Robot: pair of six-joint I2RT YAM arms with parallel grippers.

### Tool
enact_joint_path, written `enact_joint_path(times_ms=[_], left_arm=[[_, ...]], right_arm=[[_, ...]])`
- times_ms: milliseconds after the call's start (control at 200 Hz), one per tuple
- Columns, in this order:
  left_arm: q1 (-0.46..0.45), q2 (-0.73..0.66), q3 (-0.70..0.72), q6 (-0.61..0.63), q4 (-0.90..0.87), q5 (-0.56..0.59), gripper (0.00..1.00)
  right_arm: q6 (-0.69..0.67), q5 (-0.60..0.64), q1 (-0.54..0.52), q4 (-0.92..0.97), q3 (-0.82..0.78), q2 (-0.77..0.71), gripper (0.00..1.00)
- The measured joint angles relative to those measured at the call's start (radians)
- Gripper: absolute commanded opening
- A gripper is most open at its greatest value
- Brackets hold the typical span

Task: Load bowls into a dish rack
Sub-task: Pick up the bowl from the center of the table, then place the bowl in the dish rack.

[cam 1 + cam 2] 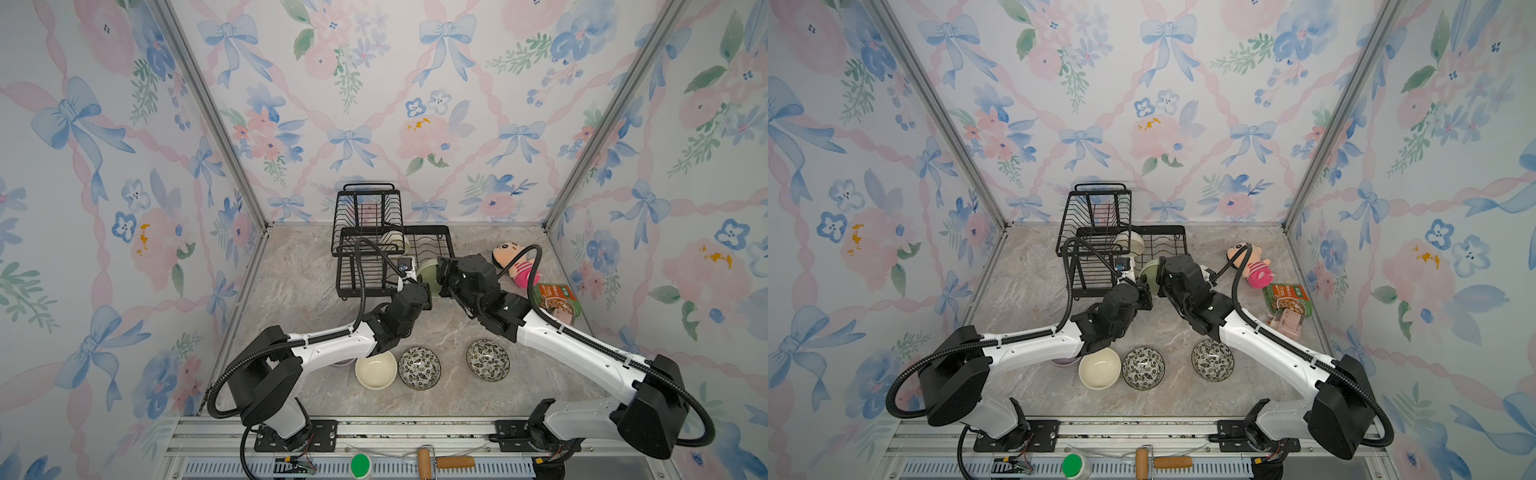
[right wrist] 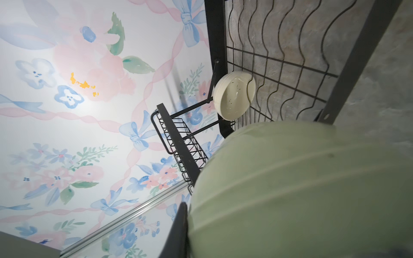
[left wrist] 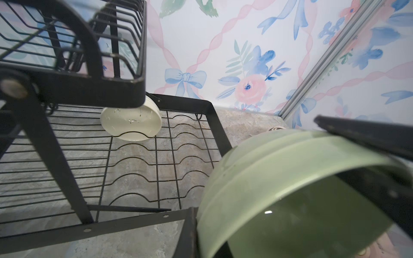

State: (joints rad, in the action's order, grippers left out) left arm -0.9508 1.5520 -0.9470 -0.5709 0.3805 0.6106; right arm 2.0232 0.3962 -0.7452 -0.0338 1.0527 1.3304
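count — bowls (image 1: 376,370) 6 | dish rack (image 1: 428,227) 1 | plush doll (image 1: 515,262) 1 | food packet (image 1: 555,301) 1

Left end effector (image 1: 428,287) and right (image 1: 441,276) clamped

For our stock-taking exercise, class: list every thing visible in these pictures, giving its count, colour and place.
dish rack: one, black wire, back of the table
cream bowls: two; one on edge in the rack's lower tray, one on the table, front
pale green bowl: one, held at the rack's near edge
leaf-patterned bowls: two, black-and-white, front of table
lavender bowl: one, mostly hidden under the left arm
plush doll: one, pink, far right
food packet: one, green, right edge
pink object: one, beside the packet
green cap, wooden-handled tool: one each, front rail
arms: two, white and black; left arm, right arm
left jaws, right jaws: both closed on the pale green bowl
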Motion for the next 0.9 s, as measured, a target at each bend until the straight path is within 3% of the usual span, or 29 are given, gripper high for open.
enact_joint_path(times_ms=[90, 270, 355, 390, 520, 630, 895], left_arm=[[0.000, -0.037, 0.009, 0.010, -0.006, -0.009, 0.40], [0.002, -0.124, 0.008, 0.022, -0.120, -0.032, 0.66], [0.008, -0.176, 0.007, 0.018, -0.213, -0.055, 0.92], [0.011, -0.203, 0.007, 0.026, -0.253, -0.069, 0.97], [0.050, -0.330, 0.006, 0.064, -0.382, -0.133, 0.98], [0.134, -0.425, -0.018, 0.084, -0.502, -0.183, 0.98], [0.545, -0.524, -0.101, 0.087, -0.687, -0.382, 0.98]], right_arm=[[-0.066, -0.007, 0.024, -0.035, -0.010, -0.002, 0.00], [-0.206, -0.019, 0.094, -0.084, -0.051, -0.006, 0.00], [-0.275, -0.040, 0.119, -0.121, -0.077, -0.016, 0.00], [-0.304, -0.053, 0.127, -0.139, -0.088, -0.021, 0.00], [-0.418, -0.120, 0.156, -0.230, -0.131, -0.030, 0.00], [-0.503, -0.182, 0.176, -0.341, -0.169, -0.021, 0.00], [-0.623, -0.345, 0.236, -0.599, -0.178, 0.174, 0.00]])
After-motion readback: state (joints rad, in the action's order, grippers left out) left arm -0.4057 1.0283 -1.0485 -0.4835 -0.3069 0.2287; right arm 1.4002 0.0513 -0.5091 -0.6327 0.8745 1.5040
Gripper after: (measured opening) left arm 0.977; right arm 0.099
